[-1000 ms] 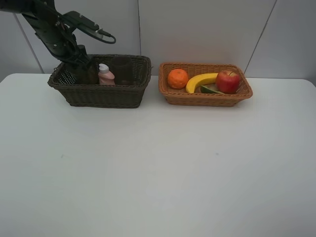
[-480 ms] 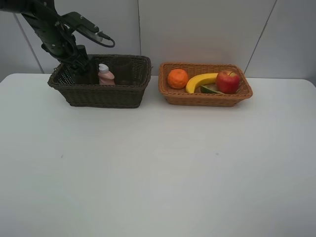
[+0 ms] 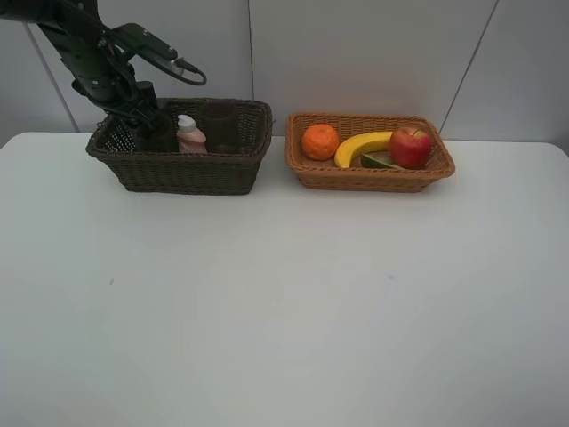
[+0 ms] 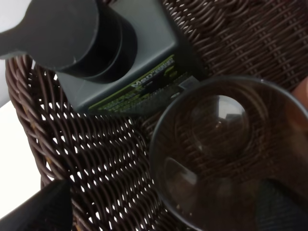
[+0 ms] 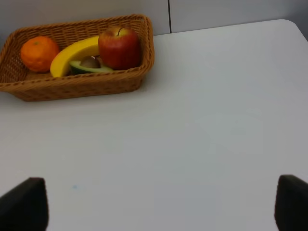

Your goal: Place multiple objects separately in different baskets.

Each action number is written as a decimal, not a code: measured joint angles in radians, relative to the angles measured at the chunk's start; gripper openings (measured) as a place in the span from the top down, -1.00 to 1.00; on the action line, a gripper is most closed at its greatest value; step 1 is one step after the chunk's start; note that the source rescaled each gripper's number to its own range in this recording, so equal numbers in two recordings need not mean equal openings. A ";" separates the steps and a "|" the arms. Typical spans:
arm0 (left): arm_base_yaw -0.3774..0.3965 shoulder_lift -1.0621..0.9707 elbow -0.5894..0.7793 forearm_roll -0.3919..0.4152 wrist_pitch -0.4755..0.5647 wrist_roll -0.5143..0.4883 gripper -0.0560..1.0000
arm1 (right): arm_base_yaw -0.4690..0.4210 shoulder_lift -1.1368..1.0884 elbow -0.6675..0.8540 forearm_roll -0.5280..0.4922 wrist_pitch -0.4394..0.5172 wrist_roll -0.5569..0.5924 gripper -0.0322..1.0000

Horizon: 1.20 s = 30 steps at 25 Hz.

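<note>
My left gripper (image 3: 147, 123) reaches into the left end of the dark brown basket (image 3: 191, 171). In the left wrist view the left gripper (image 4: 163, 211) is open, its fingertips (image 4: 43, 209) spread to either side of a translucent brownish cup (image 4: 226, 154) that stands on the basket floor. The dark green pump bottle (image 4: 120, 53) is beside the cup. A pink bottle (image 3: 188, 135) stands upright in the same basket. The light basket (image 3: 369, 178) holds the orange (image 3: 320, 141), banana (image 3: 360, 147), apple (image 3: 411, 147) and avocado (image 3: 380, 161). My right gripper (image 5: 156, 207) is open over bare table.
The two baskets stand side by side at the back of the white table (image 3: 284, 302), close to the grey wall panels (image 3: 356, 53). The left arm's links and cable (image 3: 169, 58) rise above the dark basket's left end.
The left gripper has opened inside the dark basket. The fruit and the right gripper have not moved.
</note>
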 joint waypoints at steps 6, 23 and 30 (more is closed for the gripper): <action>0.000 -0.024 0.000 0.000 0.007 0.000 -0.99 | 0.000 0.000 0.000 0.000 0.000 0.000 -1.00; 0.000 -0.197 0.000 -0.017 0.226 -0.026 -0.99 | 0.000 0.000 0.000 0.000 0.000 0.000 -1.00; -0.034 -0.295 0.000 -0.025 0.340 -0.058 -0.99 | 0.000 0.000 0.000 0.000 0.000 0.000 -1.00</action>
